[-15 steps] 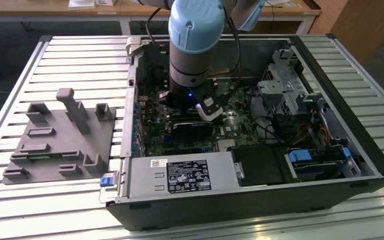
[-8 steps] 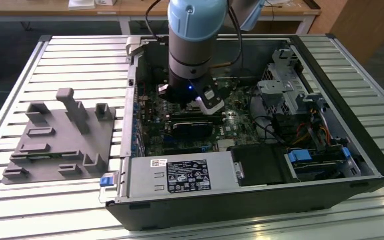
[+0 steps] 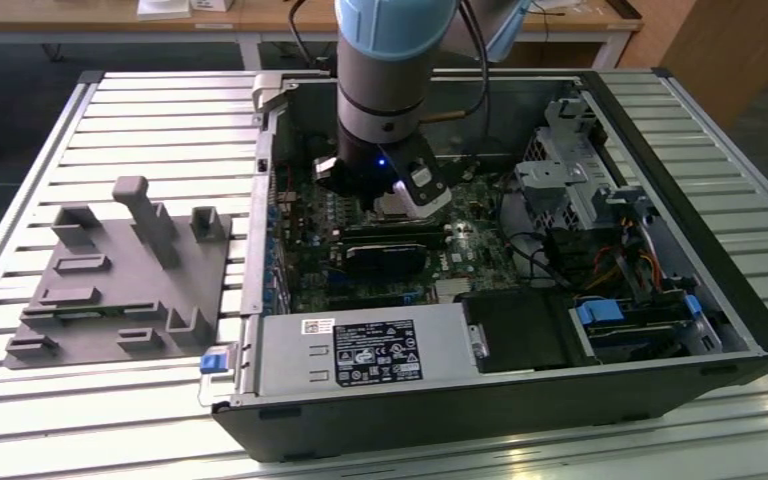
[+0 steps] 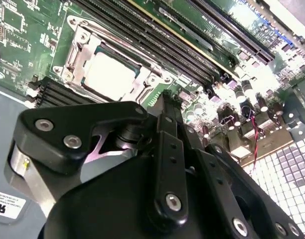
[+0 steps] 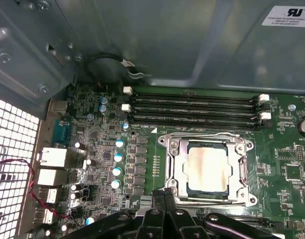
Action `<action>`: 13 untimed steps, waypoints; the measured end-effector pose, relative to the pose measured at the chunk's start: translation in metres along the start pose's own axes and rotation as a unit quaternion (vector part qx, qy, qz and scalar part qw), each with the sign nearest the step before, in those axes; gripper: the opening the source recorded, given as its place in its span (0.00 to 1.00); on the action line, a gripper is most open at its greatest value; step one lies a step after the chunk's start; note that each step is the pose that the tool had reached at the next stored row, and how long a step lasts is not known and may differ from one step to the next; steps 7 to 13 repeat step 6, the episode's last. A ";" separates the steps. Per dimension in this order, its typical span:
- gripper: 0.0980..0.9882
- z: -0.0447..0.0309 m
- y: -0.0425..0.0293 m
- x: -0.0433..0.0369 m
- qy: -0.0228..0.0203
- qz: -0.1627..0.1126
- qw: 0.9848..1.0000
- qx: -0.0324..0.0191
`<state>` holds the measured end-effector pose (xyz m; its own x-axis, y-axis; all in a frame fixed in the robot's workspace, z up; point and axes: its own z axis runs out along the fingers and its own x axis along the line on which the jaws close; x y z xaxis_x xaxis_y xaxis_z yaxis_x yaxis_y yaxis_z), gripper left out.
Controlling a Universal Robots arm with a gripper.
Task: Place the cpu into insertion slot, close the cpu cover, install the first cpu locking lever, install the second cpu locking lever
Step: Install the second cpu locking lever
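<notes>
Already the cpu is sitting in the insertion slot under the cpu cover (levers unclear); the end effector is hovering beside it, fingers closed, gripping nothing.

A slatted metal table carries two things — an open computer case and a grey fixture block.

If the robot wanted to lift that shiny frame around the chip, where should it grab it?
Probably by the cpu cover's outer edge nearest the claw, coming down from above. The frame lies flat over the cpu, which shows through its window, so only its thin silvery rim offers something to catch. The memory slots crowd the far side.
</notes>
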<state>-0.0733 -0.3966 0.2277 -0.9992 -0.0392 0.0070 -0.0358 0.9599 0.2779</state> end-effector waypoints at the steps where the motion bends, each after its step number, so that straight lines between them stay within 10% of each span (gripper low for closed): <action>1: 0.01 -0.0001 0.0000 0.0000 0.000 0.000 1.000 0.000; 13: 0.01 -0.0001 0.0000 0.0000 0.000 0.000 1.000 0.000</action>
